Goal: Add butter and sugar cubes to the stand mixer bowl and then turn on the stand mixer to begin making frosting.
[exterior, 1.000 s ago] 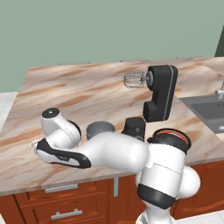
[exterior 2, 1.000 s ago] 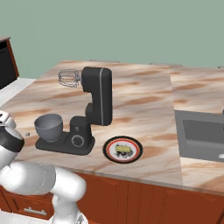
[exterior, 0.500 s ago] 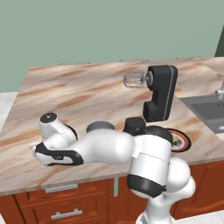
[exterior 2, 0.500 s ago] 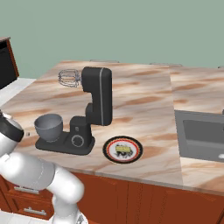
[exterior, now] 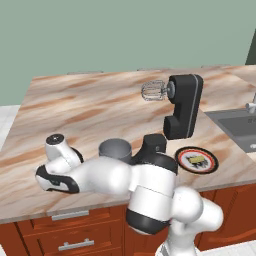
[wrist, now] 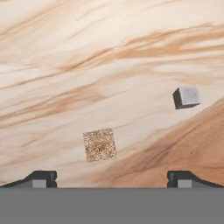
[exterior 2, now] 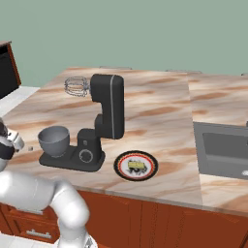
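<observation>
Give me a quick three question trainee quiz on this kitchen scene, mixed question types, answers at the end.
1. True or false: the butter lies on the red-rimmed plate.
2. The stand mixer bowl sits: A) in the sink, B) on the stand mixer base, C) on the plate.
3. Fill in: in the hand view, the gripper hangs over the counter near a grey sugar cube, its jaws ____.

Key: 1 true; 2 B; 3 open.
</observation>
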Controlling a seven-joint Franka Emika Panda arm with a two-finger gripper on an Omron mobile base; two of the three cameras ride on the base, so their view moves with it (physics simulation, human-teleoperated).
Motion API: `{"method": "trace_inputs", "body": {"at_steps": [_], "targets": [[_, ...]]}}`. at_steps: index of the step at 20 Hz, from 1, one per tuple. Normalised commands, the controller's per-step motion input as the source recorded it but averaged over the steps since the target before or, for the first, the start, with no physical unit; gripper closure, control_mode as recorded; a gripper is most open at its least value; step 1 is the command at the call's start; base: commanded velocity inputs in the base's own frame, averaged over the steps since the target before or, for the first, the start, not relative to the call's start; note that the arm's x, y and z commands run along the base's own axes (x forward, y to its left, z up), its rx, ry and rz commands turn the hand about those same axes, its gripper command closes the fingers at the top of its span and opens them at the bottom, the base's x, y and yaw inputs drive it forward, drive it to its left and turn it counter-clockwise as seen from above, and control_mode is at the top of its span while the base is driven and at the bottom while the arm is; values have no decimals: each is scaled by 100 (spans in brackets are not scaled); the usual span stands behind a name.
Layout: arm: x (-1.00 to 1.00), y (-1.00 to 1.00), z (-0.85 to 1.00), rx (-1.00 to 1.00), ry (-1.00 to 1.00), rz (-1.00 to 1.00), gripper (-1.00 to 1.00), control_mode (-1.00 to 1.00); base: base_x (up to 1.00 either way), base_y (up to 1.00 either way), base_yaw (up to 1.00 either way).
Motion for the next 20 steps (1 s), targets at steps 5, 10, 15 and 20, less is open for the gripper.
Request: {"method": "trace_inputs", "body": {"at_steps": [5, 10, 15, 20], "targets": [[21, 13, -28, 0, 2, 0, -100, -100, 0, 0, 0], [9, 13, -26, 0, 1, 0, -100, -100, 0, 0, 0], [0, 2, -24, 0, 0, 0, -100, -100, 0, 0, 0], [0, 5, -20, 0, 0, 0, 100, -100, 0, 0, 0]]}}
